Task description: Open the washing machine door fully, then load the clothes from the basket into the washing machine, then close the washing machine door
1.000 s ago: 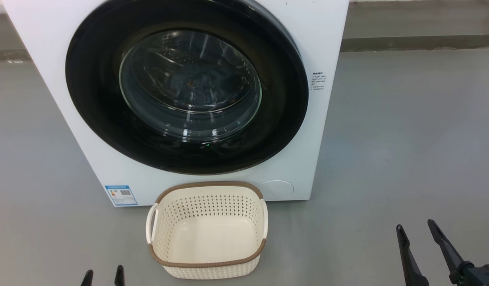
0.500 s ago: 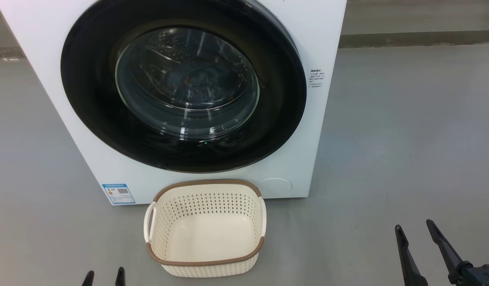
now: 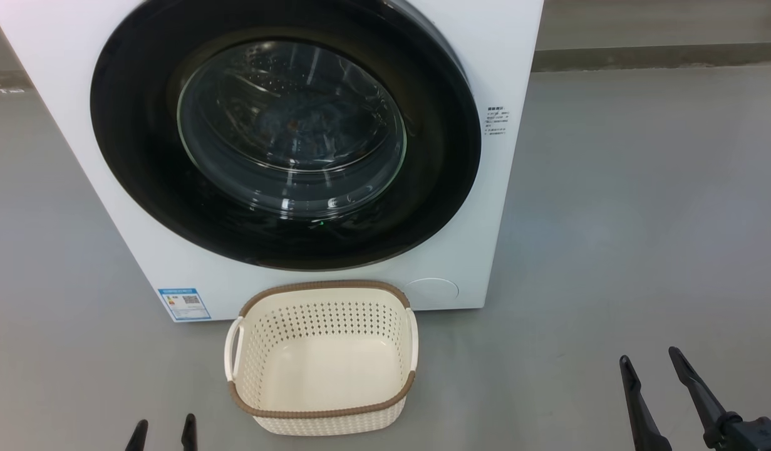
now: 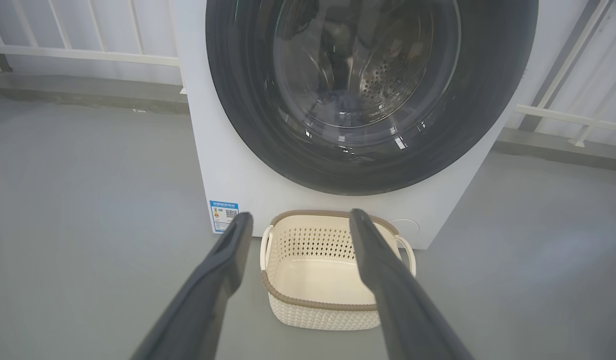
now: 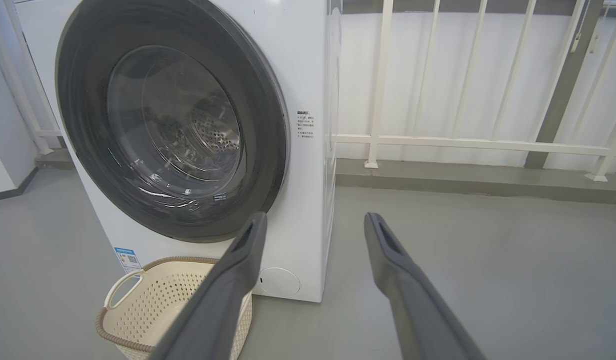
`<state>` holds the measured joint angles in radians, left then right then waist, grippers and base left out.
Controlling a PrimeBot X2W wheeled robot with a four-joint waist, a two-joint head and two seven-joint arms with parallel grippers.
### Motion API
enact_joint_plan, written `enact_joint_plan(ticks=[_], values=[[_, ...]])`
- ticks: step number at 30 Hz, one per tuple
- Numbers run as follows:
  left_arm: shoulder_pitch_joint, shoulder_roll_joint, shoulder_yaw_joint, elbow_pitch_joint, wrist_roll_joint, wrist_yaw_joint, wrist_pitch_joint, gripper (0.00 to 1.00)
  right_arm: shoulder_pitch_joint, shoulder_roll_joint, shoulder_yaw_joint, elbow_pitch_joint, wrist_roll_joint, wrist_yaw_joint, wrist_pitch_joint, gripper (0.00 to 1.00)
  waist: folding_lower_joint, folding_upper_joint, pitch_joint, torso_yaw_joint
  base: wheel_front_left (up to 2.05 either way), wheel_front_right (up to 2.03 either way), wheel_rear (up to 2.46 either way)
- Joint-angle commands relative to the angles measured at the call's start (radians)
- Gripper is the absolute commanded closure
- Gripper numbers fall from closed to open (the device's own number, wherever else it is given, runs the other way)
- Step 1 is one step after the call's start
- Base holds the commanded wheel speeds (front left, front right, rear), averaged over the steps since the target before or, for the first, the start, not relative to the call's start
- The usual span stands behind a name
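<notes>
Both tools sit low and back from everything. The left gripper (image 3: 163, 435) and right gripper (image 3: 649, 373) have their fingers spread wide, with nothing in either.

Just ahead, the basket (image 3: 325, 426) stands empty on the floor (image 3: 610, 219), its far rim just beside the front of the washing machine (image 3: 485, 250). Beyond it, the washing machine door (image 3: 285, 138) looks flush against the front. There's a dim bluish lump behind the glass that I'd guess is the clothes (image 4: 340, 102), but I can't be sure through the reflections.

So my read is the job's basically at its end, and all that's left is making sure the latch took. If it needs a nudge, I'd press flat on the black ring, not the glass bulge. I can't pick out which side the hinge is on.

Room-wise, the basket blocks a straight low approach, so come in from the right where the floor is open. Farther back, a raised kerb and a white railing (image 5: 438, 142) cap that side.
</notes>
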<state>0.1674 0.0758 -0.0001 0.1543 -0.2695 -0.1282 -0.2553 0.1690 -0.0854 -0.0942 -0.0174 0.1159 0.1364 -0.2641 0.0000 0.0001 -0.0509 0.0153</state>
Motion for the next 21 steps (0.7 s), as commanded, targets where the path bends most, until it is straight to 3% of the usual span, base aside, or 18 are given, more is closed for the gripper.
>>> enact_joint_plan(ticks=[1, 21], values=[[-0.05, 0.011, 0.029, -0.02, -0.003, -0.002, -0.006, 0.0, -0.023, -0.01, 0.028, -0.02, -0.002, -0.006, 0.002, 0.0, 0.0, -0.0001, 0.0, 0.0, 0.0, 0.0, 0.0], [-0.055, 0.006, 0.037, -0.015, -0.002, -0.002, -0.006, 0.0, -0.026, -0.011, 0.029, -0.018, -0.001, -0.006, 0.002, 0.0, 0.0, -0.0001, 0.0, 0.008, 0.0, 0.0, 0.0]])
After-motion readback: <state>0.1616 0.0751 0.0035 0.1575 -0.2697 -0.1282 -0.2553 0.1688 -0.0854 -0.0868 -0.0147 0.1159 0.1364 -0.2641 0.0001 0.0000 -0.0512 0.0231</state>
